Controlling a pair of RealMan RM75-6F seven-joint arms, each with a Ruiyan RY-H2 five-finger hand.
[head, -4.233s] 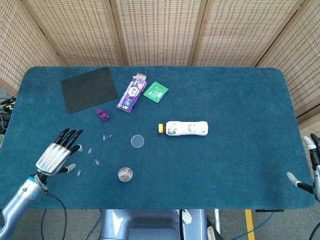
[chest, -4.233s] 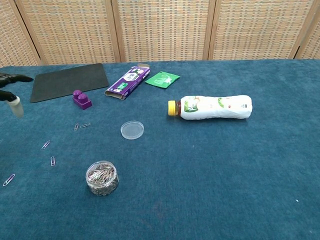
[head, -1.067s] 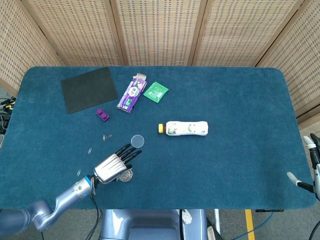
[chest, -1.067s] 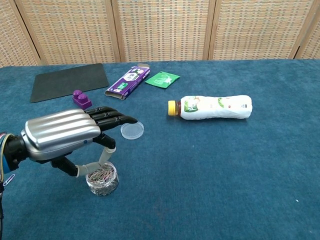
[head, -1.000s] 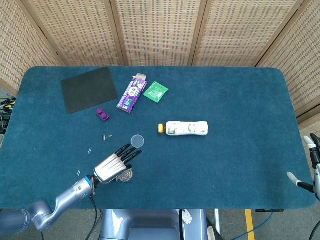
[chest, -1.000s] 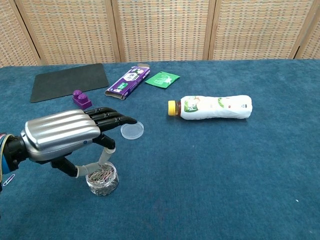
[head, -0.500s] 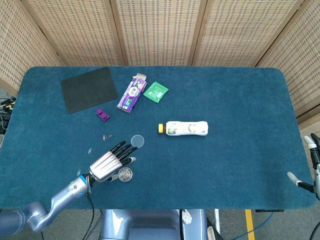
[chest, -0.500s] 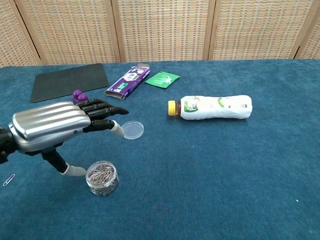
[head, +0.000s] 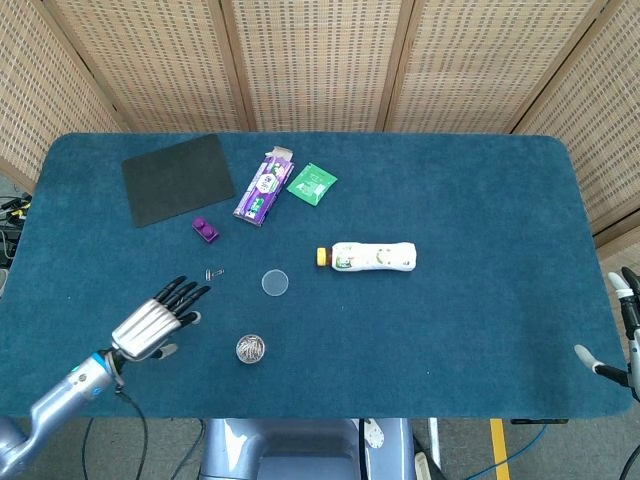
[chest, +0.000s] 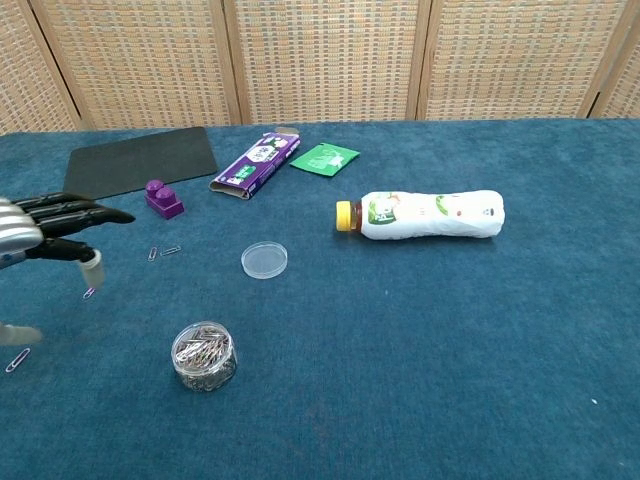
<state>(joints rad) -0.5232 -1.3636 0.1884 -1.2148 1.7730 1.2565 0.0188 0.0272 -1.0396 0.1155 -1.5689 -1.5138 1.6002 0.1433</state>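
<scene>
Where it hovered over paperclip jar (head: 250, 348), left hand (head: 152, 326) now left, fingers (head: 181, 295) spread

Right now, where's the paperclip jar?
Near the front edge, left of centre: the paperclip jar stands just in front of the clear lid, with the left robot hand to its left.

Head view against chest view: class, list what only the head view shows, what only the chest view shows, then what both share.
Only the head view shows the right hand at the table's right edge, the left forearm, and the whole blue felt table.

Only the chest view shows a loose paper clip at its lower left edge.

Both show the open left hand, the clear jar of paper clips, the round clear lid, the lying white yellow-capped bottle and the purple block.
</scene>
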